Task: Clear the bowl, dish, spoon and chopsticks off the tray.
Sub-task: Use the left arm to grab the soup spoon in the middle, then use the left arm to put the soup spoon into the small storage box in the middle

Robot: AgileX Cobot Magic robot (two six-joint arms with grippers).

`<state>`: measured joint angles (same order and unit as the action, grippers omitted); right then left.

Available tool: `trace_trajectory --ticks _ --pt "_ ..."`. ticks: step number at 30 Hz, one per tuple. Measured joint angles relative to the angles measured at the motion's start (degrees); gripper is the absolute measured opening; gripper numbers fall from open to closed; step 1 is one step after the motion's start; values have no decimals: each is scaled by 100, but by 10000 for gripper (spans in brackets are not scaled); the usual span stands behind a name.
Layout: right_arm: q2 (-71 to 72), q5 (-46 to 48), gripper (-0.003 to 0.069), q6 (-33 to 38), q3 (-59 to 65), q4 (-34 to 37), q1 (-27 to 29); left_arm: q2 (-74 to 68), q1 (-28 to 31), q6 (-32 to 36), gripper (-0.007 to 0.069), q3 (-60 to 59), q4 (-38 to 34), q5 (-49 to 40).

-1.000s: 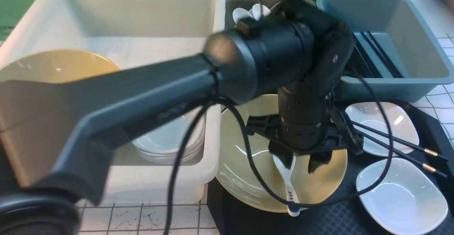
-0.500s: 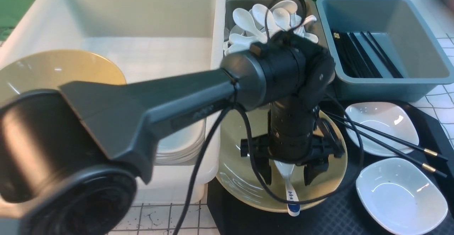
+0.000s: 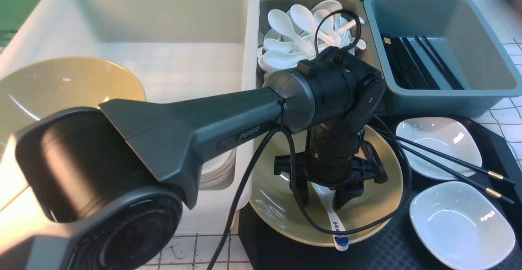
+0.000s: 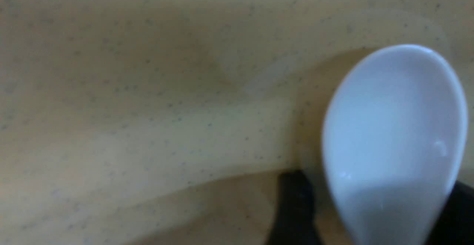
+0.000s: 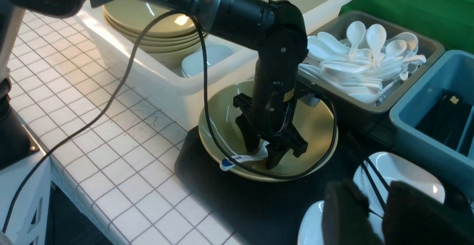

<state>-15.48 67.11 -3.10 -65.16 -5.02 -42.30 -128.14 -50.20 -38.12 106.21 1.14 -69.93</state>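
The left gripper [image 3: 322, 192] stands inside the bowl [image 3: 375, 204], its jaws apart on either side of the spoon [image 3: 332, 217] and not yet clamped on it. A second ago the jaws sat higher over the spoon. They have since spread, dropped, and begun to narrow. The spoon has not moved: its scoop lies on the bowl's floor and its blue-banded handle rests over the near rim. The pick-up looks imminent, but nothing has left the tray [image 3: 285, 253] yet. The chopsticks [image 3: 448, 162] lie across the far white dish [image 3: 438, 145], with a second dish [image 3: 461, 225] nearer.

The left wrist view shows what the front view hides: one dark finger [image 4: 296, 208] just beside the spoon's scoop, with a sliver of bowl between them. Only the right wrist view shows the right gripper [image 5: 372, 191]. It is narrowly parted, empty, and held high off to the side of the dishes. Side on, that view also shows both left fingertips down near the bowl's floor.
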Motion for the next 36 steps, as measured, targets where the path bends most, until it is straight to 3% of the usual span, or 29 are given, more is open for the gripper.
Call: trace_trajectory --ticks 3,18,29,32,36 --pt "0 0 183 0 0 0 0 -19 0 0 252 11 -11 0" --pt "0 0 192 0 0 6 0 361 -49 150 251 772 -463 -24" --pt "0 -6 194 0 0 -54 0 916 -50 359 249 893 -34 -93" --pt "0 -23 194 0 0 -213 0 994 85 406 249 1105 436 66" --pt "0 -66 194 -33 0 -266 0 994 429 480 248 1306 400 458"
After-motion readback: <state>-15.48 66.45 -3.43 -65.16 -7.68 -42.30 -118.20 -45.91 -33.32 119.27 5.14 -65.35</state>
